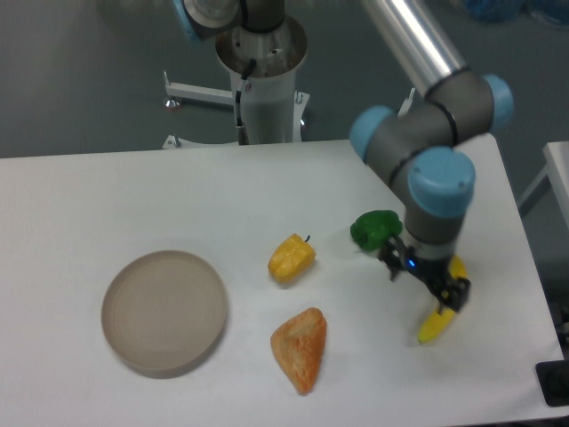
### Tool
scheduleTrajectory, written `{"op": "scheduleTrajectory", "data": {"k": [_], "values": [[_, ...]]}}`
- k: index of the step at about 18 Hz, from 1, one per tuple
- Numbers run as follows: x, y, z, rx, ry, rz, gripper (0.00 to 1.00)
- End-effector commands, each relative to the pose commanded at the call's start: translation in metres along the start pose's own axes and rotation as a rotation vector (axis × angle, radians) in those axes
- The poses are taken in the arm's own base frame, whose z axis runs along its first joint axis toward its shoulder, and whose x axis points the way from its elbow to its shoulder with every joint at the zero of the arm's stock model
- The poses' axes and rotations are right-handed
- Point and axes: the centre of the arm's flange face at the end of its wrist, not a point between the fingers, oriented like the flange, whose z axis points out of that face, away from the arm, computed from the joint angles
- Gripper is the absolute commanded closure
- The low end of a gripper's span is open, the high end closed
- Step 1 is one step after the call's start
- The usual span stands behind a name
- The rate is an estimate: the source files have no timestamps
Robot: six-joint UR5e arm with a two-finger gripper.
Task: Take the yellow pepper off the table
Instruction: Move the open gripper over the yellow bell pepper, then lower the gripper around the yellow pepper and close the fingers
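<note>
While the yellow pepper (292,258) lies on the table (133,196), I see my gripper (428,286) far right, spread over a banana (438,322).

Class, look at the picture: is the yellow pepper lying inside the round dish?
No. The yellow pepper lies on the bare white table, to the right of the empty round dish and apart from it.

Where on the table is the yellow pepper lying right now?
In the camera view the yellow pepper lies near the middle of the table, right of the round dish, just above the orange wedge and left of the green pepper.
</note>
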Motion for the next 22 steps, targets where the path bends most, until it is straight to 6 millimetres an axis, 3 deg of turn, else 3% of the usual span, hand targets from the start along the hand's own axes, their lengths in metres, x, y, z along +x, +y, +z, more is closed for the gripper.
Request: {"op": "scheduleTrajectory", "data": {"k": [4,9,14,22], "values": [[0.058,0.01,0.012,0.007,0.072,-0.024,0.0],[0.102,-0.005,0.048,-0.005,0.078,0.036,0.0],[0.107,-0.008,0.076,-0.021,0.044,0.075,0.0],[0.123,-0.011,0.097,-0.046,0.072,0.107,0.0]]}}
